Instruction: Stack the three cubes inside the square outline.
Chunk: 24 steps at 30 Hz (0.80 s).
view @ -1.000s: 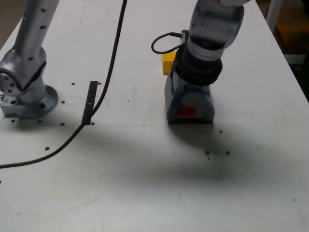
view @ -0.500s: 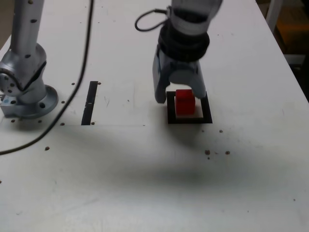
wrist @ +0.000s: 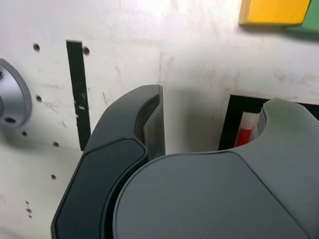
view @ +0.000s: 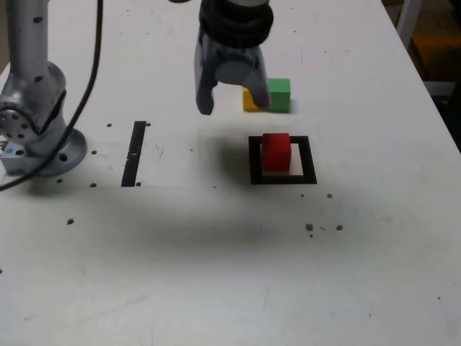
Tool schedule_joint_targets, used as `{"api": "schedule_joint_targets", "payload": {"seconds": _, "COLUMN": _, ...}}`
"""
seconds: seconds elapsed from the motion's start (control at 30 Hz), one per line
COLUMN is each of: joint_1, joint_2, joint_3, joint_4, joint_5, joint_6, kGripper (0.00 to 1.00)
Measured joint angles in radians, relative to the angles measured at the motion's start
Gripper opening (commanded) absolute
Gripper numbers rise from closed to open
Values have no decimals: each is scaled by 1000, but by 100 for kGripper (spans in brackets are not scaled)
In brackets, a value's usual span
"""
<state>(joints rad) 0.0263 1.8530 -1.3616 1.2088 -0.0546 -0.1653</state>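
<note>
Now between steps: first cube placed, second not yet fetched. Left to right in the exterior view: arm base (view: pixel 36 137) bolted near the table's (view: pixel 216 274) left edge, then a narrow black strip (view: pixel 134 153), then the gripper (view: pixel 232 101) hanging above the table with jaws spread and nothing between them. Beyond it, toward the far edge, yellow cube (view: pixel 250 99) half hidden behind one jaw, touching or just beside the green cube (view: pixel 279 94). Nearer the middle of the table, red cube (view: pixel 276 152) sitting upright inside the square outline (view: pixel 310 162), alone, apart from the other two. Confirmed in the wrist view: yellow cube (wrist: pixel 274 11) by a sliver of the green cube (wrist: pixel 306 22), empty jaws below. Next, by judgement: descend astride the yellow cube, pinch it without nudging green, lift clear, centre over red, lower squarely.
</note>
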Motion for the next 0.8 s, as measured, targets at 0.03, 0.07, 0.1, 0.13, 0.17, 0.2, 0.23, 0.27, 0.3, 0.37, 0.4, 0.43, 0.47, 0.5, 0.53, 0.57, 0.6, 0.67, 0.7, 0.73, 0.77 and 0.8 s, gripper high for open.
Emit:
{"api": "schedule_joint_targets", "payload": {"seconds": 0.03, "joint_1": 10, "joint_2": -3, "joint_3": 9, "joint_4": -3, "joint_5": 2, "joint_6": 24, "kGripper": 74}}
{"api": "schedule_joint_targets", "payload": {"seconds": 0.07, "joint_1": 19, "joint_2": -4, "joint_3": 16, "joint_4": -4, "joint_5": 5, "joint_6": 45, "kGripper": 74}}
{"api": "schedule_joint_targets", "payload": {"seconds": 0.1, "joint_1": 27, "joint_2": -6, "joint_3": 23, "joint_4": -4, "joint_5": 8, "joint_6": 67, "kGripper": 75}}
{"api": "schedule_joint_targets", "payload": {"seconds": 0.13, "joint_1": 37, "joint_2": -11, "joint_3": 31, "joint_4": -4, "joint_5": 12, "joint_6": 98, "kGripper": 75}}
{"api": "schedule_joint_targets", "payload": {"seconds": 0.17, "joint_1": 46, "joint_2": -16, "joint_3": 36, "joint_4": -6, "joint_5": 14, "joint_6": 123, "kGripper": 75}}
{"api": "schedule_joint_targets", "payload": {"seconds": 0.2, "joint_1": 55, "joint_2": -20, "joint_3": 39, "joint_4": -8, "joint_5": 17, "joint_6": 145, "kGripper": 75}}
{"api": "schedule_joint_targets", "payload": {"seconds": 0.23, "joint_1": 62, "joint_2": -24, "joint_3": 42, "joint_4": -10, "joint_5": 19, "joint_6": 171, "kGripper": 75}}
{"api": "schedule_joint_targets", "payload": {"seconds": 0.27, "joint_1": 67, "joint_2": -27, "joint_3": 43, "joint_4": -11, "joint_5": 20, "joint_6": 194, "kGripper": 75}}
{"api": "schedule_joint_targets", "payload": {"seconds": 0.3, "joint_1": 68, "joint_2": -29, "joint_3": 43, "joint_4": -11, "joint_5": 21, "joint_6": 222, "kGripper": 76}}
{"api": "schedule_joint_targets", "payload": {"seconds": 0.37, "joint_1": 68, "joint_2": -33, "joint_3": 43, "joint_4": -13, "joint_5": 24, "joint_6": 278, "kGripper": 77}}
{"api": "schedule_joint_targets", "payload": {"seconds": 0.4, "joint_1": 68, "joint_2": -36, "joint_3": 43, "joint_4": -13, "joint_5": 26, "joint_6": 309, "kGripper": 78}}
{"api": "schedule_joint_targets", "payload": {"seconds": 0.43, "joint_1": 68, "joint_2": -39, "joint_3": 42, "joint_4": -14, "joint_5": 30, "joint_6": 343, "kGripper": 80}}
{"api": "schedule_joint_targets", "payload": {"seconds": 0.47, "joint_1": 68, "joint_2": -43, "joint_3": 42, "joint_4": -16, "joint_5": 33, "joint_6": 382, "kGripper": 83}}
{"api": "schedule_joint_targets", "payload": {"seconds": 0.5, "joint_1": 68, "joint_2": -47, "joint_3": 43, "joint_4": -20, "joint_5": 37, "joint_6": 417, "kGripper": 86}}
{"api": "schedule_joint_targets", "payload": {"seconds": 0.53, "joint_1": 69, "joint_2": -50, "joint_3": 43, "joint_4": -24, "joint_5": 42, "joint_6": 457, "kGripper": 89}}
{"api": "schedule_joint_targets", "payload": {"seconds": 0.57, "joint_1": 69, "joint_2": -52, "joint_3": 43, "joint_4": -28, "joint_5": 46, "joint_6": 481, "kGripper": 92}}
{"api": "schedule_joint_targets", "payload": {"seconds": 0.6, "joint_1": 69, "joint_2": -52, "joint_3": 44, "joint_4": -30, "joint_5": 51, "joint_6": 492, "kGripper": 95}}
{"api": "schedule_joint_targets", "payload": {"seconds": 0.67, "joint_1": 70, "joint_2": -54, "joint_3": 53, "joint_4": -37, "joint_5": 59, "joint_6": 510, "kGripper": 98}}
{"api": "schedule_joint_targets", "payload": {"seconds": 0.7, "joint_1": 73, "joint_2": -56, "joint_3": 62, "joint_4": -42, "joint_5": 60, "joint_6": 512, "kGripper": 99}}
{"api": "schedule_joint_targets", "payload": {"seconds": 0.73, "joint_1": 77, "joint_2": -59, "joint_3": 72, "joint_4": -48, "joint_5": 60, "joint_6": 511, "kGripper": 99}}
{"api": "schedule_joint_targets", "payload": {"seconds": 0.77, "joint_1": 84, "joint_2": -59, "joint_3": 86, "joint_4": -57, "joint_5": 52, "joint_6": 506, "kGripper": 99}}
{"api": "schedule_joint_targets", "payload": {"seconds": 0.8, "joint_1": 92, "joint_2": -64, "joint_3": 112, "joint_4": -81, "joint_5": 38, "joint_6": 499, "kGripper": 99}}
